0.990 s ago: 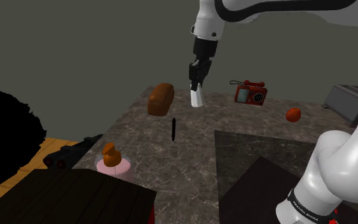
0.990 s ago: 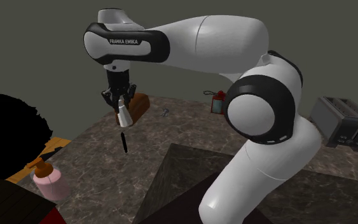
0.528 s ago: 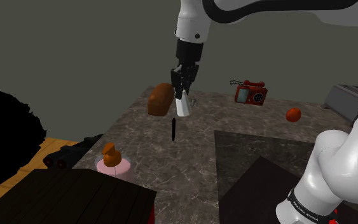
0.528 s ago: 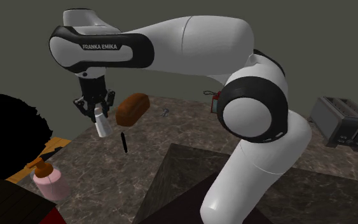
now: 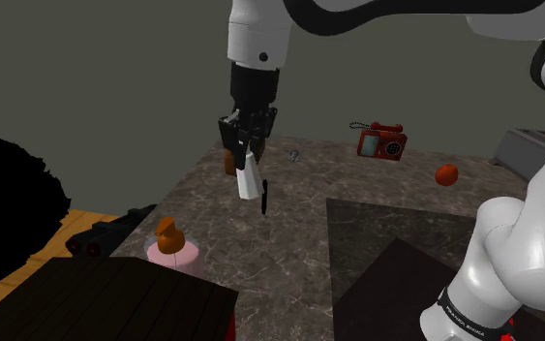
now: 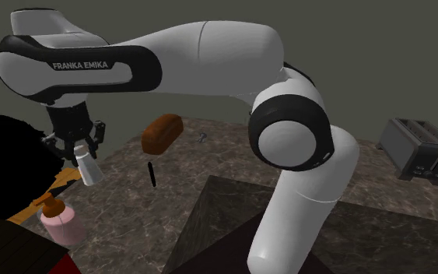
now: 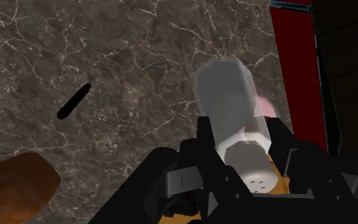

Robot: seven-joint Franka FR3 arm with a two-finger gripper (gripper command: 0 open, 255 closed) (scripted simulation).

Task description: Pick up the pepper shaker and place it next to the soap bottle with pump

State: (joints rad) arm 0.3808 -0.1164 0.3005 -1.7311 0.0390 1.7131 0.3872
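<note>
The pepper shaker [image 5: 249,180], a pale grey-white tapered piece, hangs tilted in the air with my gripper [image 5: 244,158] shut on its upper end. In the second exterior view the gripper [image 6: 79,154] carries the shaker [image 6: 89,169] above and just beyond the soap bottle [image 6: 61,223], which is pink with an orange pump. In the shoulder view that soap bottle [image 5: 172,249] stands at the counter's near left corner, lower left of the shaker. In the wrist view the shaker [image 7: 229,105] is clasped between the black fingers [image 7: 190,172], and a pink sliver of the soap bottle [image 7: 268,107] shows behind it.
A thin black stick [image 5: 263,197] lies on the dark marble counter [image 5: 357,232] just beside the shaker. A brown bread loaf [image 6: 161,134], a red telephone [image 5: 381,142], an orange fruit [image 5: 445,175] and a toaster [image 6: 419,148] stand farther back. A dark cabinet [image 5: 115,300] sits by the soap bottle.
The arm has swung the held shaker toward the shoulder view's left and lower, past the bread loaf and closer to the soap bottle. The grip has stayed shut.
</note>
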